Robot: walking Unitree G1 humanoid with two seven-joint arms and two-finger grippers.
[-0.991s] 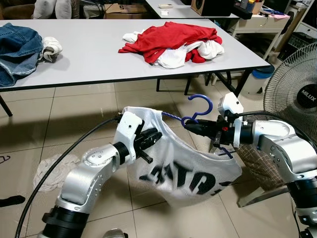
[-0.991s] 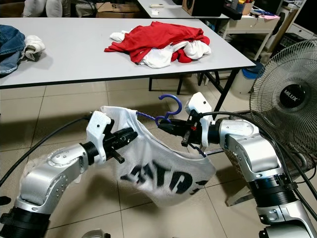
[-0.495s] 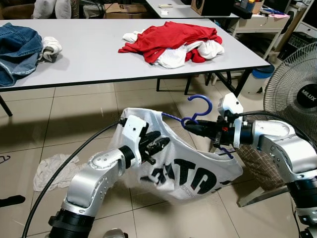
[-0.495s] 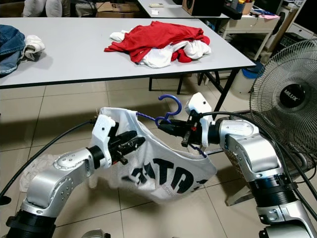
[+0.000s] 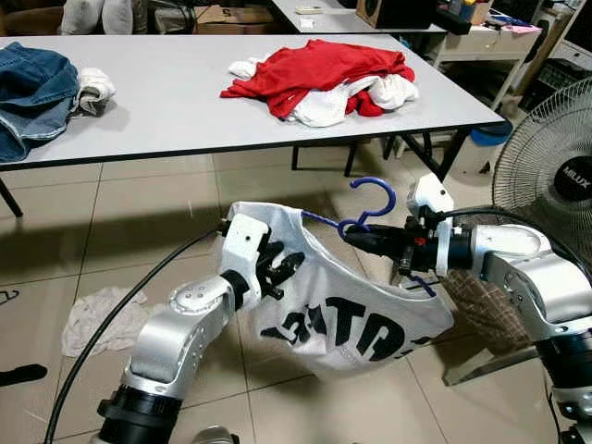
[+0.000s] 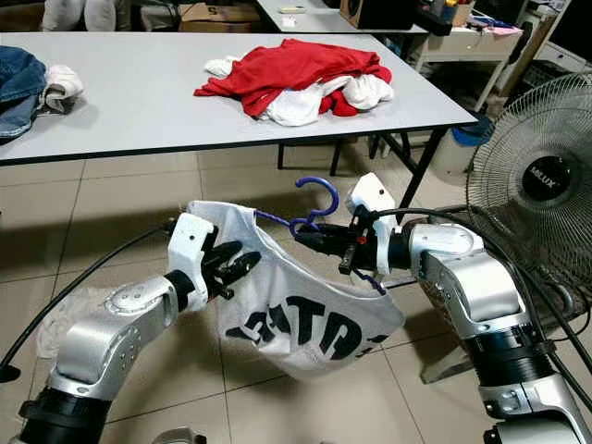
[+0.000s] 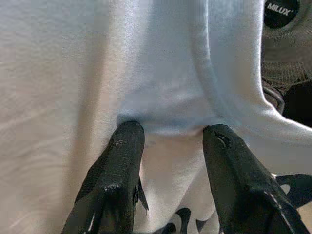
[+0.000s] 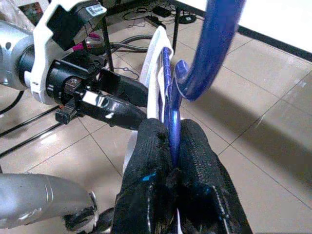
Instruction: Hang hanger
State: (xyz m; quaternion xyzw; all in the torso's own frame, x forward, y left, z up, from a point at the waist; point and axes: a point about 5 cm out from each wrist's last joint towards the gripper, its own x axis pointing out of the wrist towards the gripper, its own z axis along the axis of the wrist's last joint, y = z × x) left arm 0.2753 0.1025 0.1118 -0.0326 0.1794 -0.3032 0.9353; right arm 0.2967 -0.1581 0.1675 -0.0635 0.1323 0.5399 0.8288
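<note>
Hanger (image 5: 370, 205): blue, held in mid-air in front of the table (image 5: 185, 102), above the tiled floor (image 5: 148, 222). Hook up and curling toward the table; the frame runs down inside the neck of a white shirt (image 5: 356, 310).

Right end effector (image 5: 356, 239): fingers pressed together on the hanger's stem just below the hook. In the right wrist view the blue wire passes between the two black fingertips (image 8: 156, 146), with the hook rising directly beyond them.

Shirt: white with black lettering, draped over the hanger and sagging in a pouch between the two arms. Its left shoulder end is drawn toward the left arm.

Left end effector (image 5: 282, 268): at the shirt's left side, level with the hanger and well to its left. In the left wrist view its fingers (image 7: 122, 165) stand narrowly apart with their tips pressed into the white cloth; a fold of fabric sits between them, not clamped.

Table: grey top, black edge. On it, a heap of red and white clothes (image 5: 324, 79) at the right, and blue jeans (image 5: 32, 92) with a pale bundle (image 5: 97, 88) at the left edge.

Floor: beige tiles. A crumpled white cloth (image 5: 97, 314) lies left of the left arm; a black cable (image 5: 120, 314) loops across it.

Fan (image 5: 550, 176): standing, wire-guarded, at the far right beside the right arm.
</note>
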